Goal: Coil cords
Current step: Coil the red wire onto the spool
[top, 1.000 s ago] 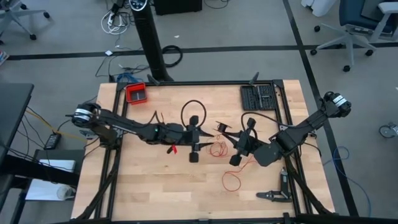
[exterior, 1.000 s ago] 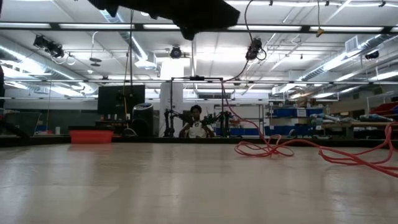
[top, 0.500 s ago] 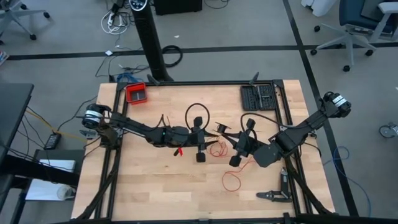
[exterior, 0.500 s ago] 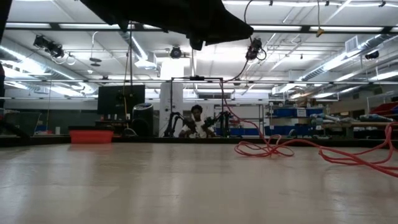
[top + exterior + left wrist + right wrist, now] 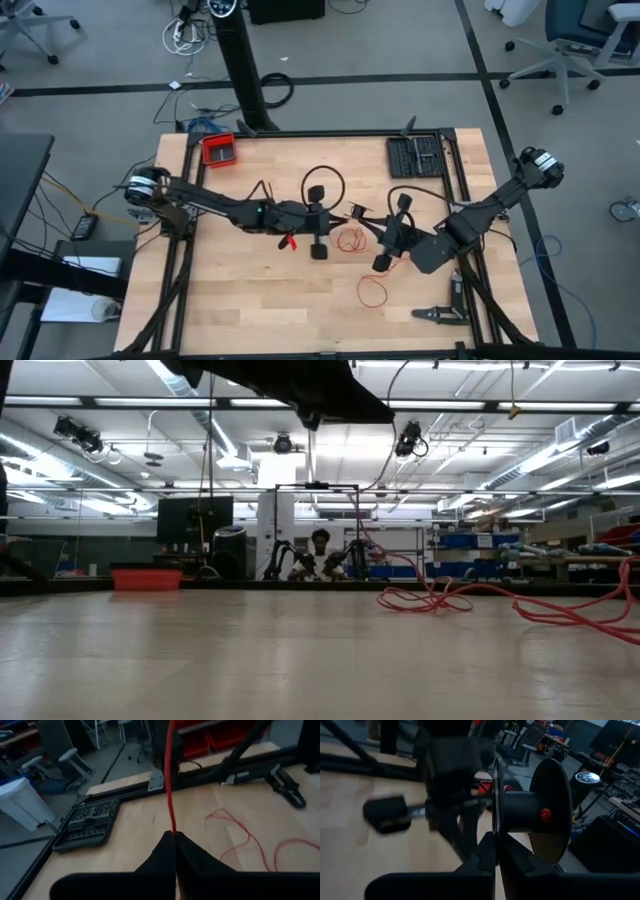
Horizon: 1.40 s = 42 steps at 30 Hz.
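The coiling looks barely begun: the left gripper (image 5: 174, 836) is pinched on the red cord (image 5: 350, 240), most of it lying in loose loops on the table (image 5: 230, 300), while the right gripper (image 5: 496, 836), fingers together, holds a black spool (image 5: 535, 812).

Ceiling strip lights (image 5: 90, 402) glared over the dim tabletop (image 5: 300, 650); the right wrist view was motion-blurred

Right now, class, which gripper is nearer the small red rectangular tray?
Left. The left gripper sits mid-table, diagonally away from the small red rectangular tray at the far-left corner; the right gripper lies farther right.
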Each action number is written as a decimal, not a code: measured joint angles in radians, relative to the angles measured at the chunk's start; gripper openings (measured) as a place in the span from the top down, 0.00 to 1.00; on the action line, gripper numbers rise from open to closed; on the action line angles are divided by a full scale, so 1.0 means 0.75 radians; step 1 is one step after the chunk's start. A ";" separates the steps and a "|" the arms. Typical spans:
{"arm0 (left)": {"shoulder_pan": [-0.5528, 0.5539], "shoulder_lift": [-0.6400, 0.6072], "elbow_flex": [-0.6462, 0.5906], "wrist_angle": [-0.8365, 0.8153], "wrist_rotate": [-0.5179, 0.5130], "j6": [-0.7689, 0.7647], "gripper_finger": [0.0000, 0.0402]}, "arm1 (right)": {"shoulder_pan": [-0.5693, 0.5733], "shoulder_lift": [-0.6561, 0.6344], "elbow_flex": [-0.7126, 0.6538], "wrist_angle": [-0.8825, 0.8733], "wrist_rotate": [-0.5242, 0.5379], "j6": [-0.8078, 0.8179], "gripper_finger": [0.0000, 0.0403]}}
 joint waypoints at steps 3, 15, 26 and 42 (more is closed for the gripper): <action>0.000 -0.054 0.019 -0.127 -0.001 0.000 1.00 | 0.013 -0.016 0.000 -0.062 -0.020 0.028 0.99; -0.022 -0.173 0.027 -0.292 -0.045 0.001 1.00 | -0.026 -0.030 -0.001 -0.286 -0.307 0.269 0.99; -0.054 -0.174 0.026 -0.152 -0.058 0.110 1.00 | -0.126 -0.012 -0.001 -0.438 -0.569 0.427 0.99; -0.090 -0.159 0.021 -0.239 -0.056 0.074 1.00 | -0.153 0.004 -0.001 -0.391 -0.621 0.390 0.99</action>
